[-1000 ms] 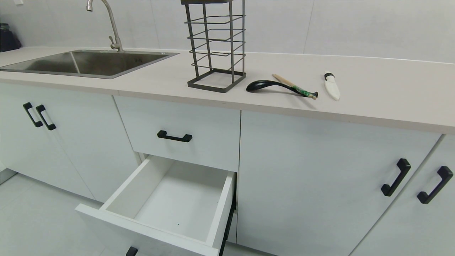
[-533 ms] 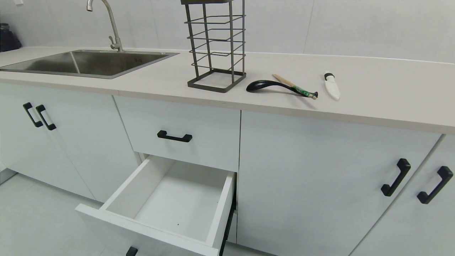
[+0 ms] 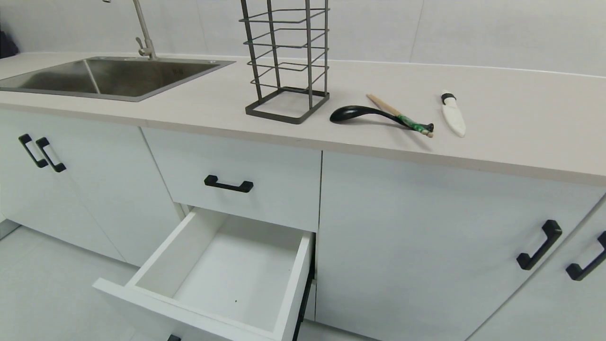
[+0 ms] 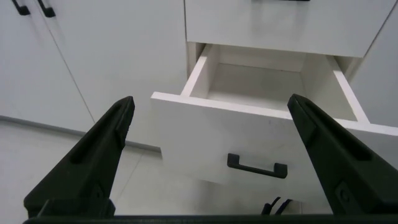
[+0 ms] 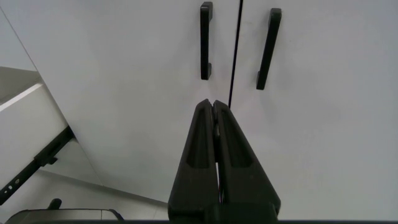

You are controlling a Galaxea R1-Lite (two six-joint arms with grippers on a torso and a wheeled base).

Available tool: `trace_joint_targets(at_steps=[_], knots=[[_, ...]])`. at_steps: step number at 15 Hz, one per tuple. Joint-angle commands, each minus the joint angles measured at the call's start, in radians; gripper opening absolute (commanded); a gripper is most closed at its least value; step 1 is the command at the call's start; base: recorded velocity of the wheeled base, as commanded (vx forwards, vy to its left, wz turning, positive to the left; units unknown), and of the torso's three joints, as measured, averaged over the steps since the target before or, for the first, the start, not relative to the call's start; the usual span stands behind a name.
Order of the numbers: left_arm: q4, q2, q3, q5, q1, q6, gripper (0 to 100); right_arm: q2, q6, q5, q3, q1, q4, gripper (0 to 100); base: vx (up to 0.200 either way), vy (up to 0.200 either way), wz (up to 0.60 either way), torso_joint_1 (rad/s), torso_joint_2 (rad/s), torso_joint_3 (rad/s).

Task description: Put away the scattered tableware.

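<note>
White cabinets [image 3: 407,237] with black handles [image 3: 228,184] under a pale countertop [image 3: 521,109], steel sink [image 3: 109,76], tiled wall [image 3: 473,28], pale floor [image 3: 42,284].

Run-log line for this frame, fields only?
left gripper: open, facing open lower drawer | right gripper: shut, facing cabinet doors | black ladle, chopsticks, white utensil: on countertop | stowed: nothing yet

Spread pincer [image 4: 211,102] before pulled-out drawer [image 4: 249,134]

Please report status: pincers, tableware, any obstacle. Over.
Report: left pincer open before the open drawer; right pincer shut by the cabinet doors. On the counter: spoon, chopsticks, white knife. Beside the spoon, not touching: wire rack.
</note>
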Motion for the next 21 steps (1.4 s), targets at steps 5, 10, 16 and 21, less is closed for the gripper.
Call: trace_joint_targets(at_steps=[5, 10, 16, 21], knots=[[0.0, 0.001, 0.0, 0.0, 0.0, -0.001, 100, 0.001, -0.001, 0.0, 0.0, 0.0, -0.002, 0, 0.0, 0.0, 0.0, 0.22, -0.52, -0.207], [0.0, 0.001, 0.0, 0.0, 0.0, -0.001, 100, 0.001, 0.001, 0.0, 0.0, 0.0, -0.002, 0, 0.0, 0.0, 0.48, 0.194, -0.49, -0.209], [0.0, 0.001, 0.0, -0.003, 0.0, -0.001, 100, 0.001, 0.001, 0.002, 0.0, 0.0, 0.0, 0, 0.0, 0.0, 0.0, 0.158, -0.27, -0.121], [0.0, 0.001, 0.0, -0.003, 0.0, -0.001, 100, 0.001, 0.002, 0.0, 0.0, 0.0, 0.0, 0, 0.0, 0.0, 0.0, 0.044, -0.07, -0.032]])
